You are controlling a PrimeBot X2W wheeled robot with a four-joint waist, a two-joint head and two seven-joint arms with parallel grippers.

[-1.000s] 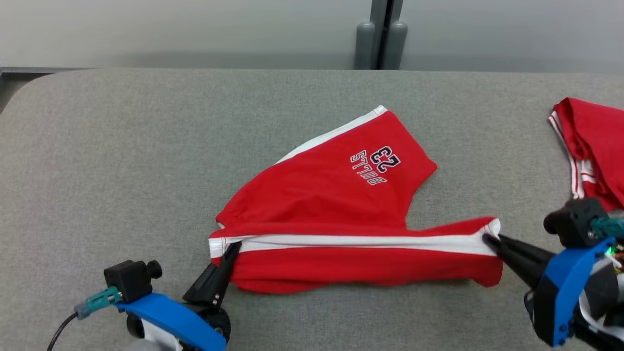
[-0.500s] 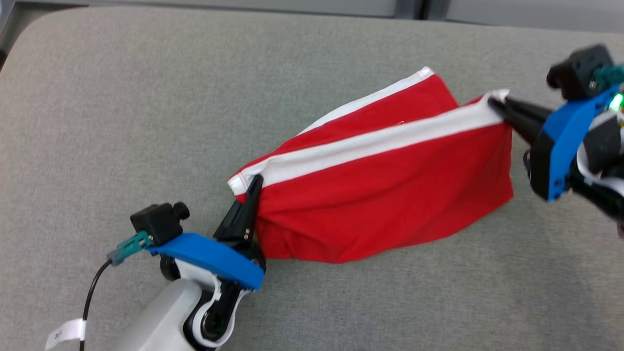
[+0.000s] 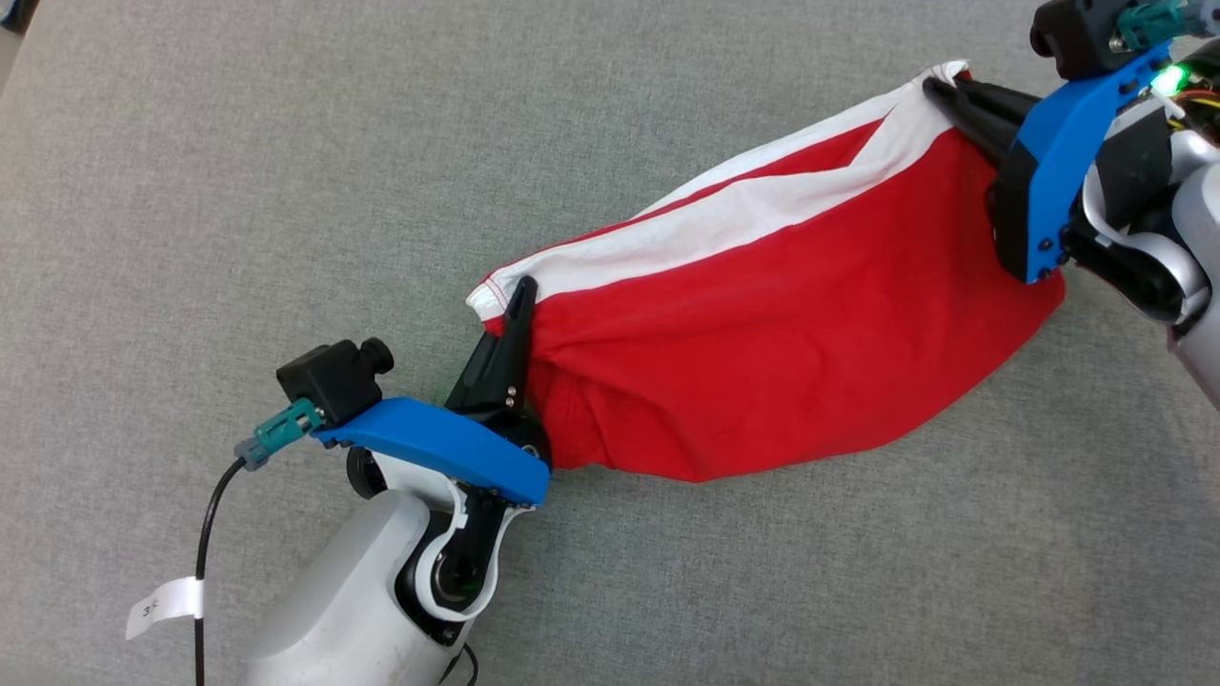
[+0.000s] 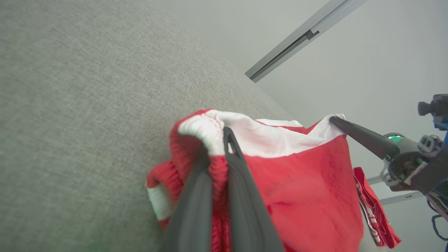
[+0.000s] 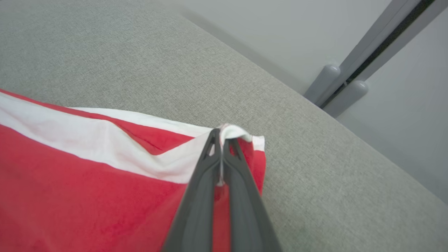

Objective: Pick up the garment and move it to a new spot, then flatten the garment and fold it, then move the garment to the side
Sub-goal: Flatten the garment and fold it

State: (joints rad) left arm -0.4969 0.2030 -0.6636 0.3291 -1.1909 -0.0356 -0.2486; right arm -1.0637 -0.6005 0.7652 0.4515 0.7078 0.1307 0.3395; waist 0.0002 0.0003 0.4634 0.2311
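The garment [image 3: 782, 324] is a pair of red shorts with a white side stripe, hanging stretched between my two grippers above the grey table. My left gripper [image 3: 522, 291] is shut on its lower left corner, at the white elastic edge [image 4: 206, 134]. My right gripper [image 3: 939, 88] is shut on the upper right corner of the white stripe [image 5: 224, 134]. The red cloth [image 5: 70, 196] sags below the stripe and its printed side is hidden. In the left wrist view the right gripper's fingers [image 4: 364, 138] pinch the far corner.
The grey fabric table [image 3: 286, 143] lies under everything. A second red garment with white stripes [image 4: 374, 217] lies on the table beyond the held one. A grey wall with a vertical post [image 5: 336, 87] stands behind the table's far edge.
Both grippers have moved a little lower and drawn the garment away over the table; it now hangs folded over along the white stripe. The head camera has tilted down and nearer.
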